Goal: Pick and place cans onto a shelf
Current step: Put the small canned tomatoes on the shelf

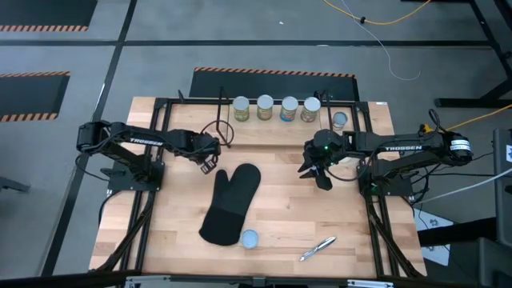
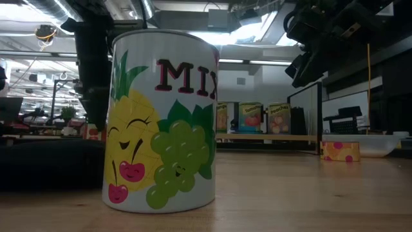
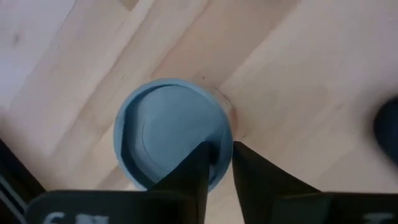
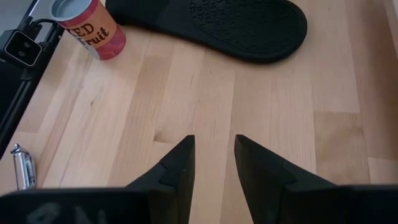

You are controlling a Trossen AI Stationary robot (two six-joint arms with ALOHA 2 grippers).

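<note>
The left gripper hangs over the table, away from a blue-topped can, its fingers nearly together, holding nothing. Four cans stand on the shelf. The right gripper waits, fingers apart, empty, over the table.

Can label cut off: "MIX"

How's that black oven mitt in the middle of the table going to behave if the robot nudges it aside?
The oven mitt lies flat and limp on the table, so it would probably fold or bunch rather than slide as one piece. Its dotted palm looks grippy, likely dragging on the wood. It should not roll or tip.
</note>
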